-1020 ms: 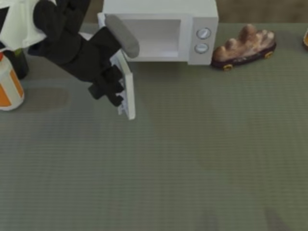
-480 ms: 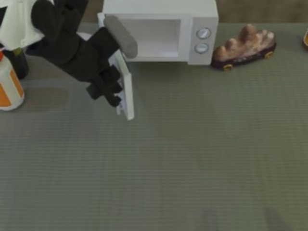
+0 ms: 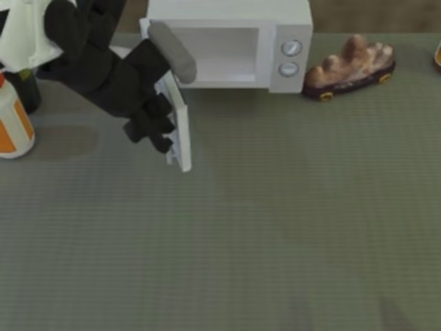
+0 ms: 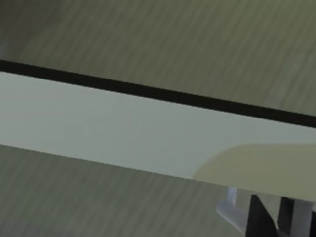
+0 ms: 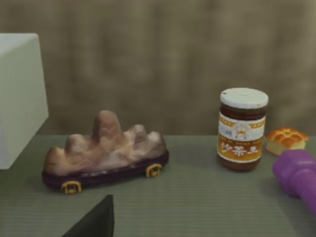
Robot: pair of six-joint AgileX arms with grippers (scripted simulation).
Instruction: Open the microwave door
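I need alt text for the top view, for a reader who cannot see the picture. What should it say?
The microwave door stands swung wide open from the white microwave, with the left hand at its outer edge. The oven's cavity is exposed. A rock ornament on a dark base sits to the microwave's right, and an orange-and-white bottle at the table's left edge.

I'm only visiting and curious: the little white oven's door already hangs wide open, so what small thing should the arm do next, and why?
Probably let go and back away. The flat white microwave door stands swung out from the boxy white microwave, its cavity exposed, so the opening looks done. The left gripper sits at the door's outer edge; whether its fingers grip cannot be told. The right arm is out of the top view.
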